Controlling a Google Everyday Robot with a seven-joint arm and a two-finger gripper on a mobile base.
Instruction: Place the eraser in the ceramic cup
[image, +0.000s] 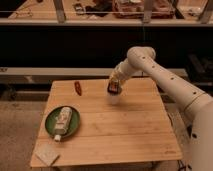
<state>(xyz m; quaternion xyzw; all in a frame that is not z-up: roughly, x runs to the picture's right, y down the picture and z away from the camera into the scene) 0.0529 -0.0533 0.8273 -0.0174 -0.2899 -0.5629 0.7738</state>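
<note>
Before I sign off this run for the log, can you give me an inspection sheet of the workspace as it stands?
Surface: wooden table, square, light slats.
Job's things: eraser held in the gripper, directly over the cup; cup upright at the table's far middle, mostly hidden behind the eraser.
Clutter: green plate at the left carrying a pale bottle on its side; small red item near the far left edge; beige pad on the near left corner.
Grippers: gripper shut on the eraser, above the cup.
Cables: black ones on the floor at the bottom right.
Surroundings: dark shelving and a rail behind the table.
</note>
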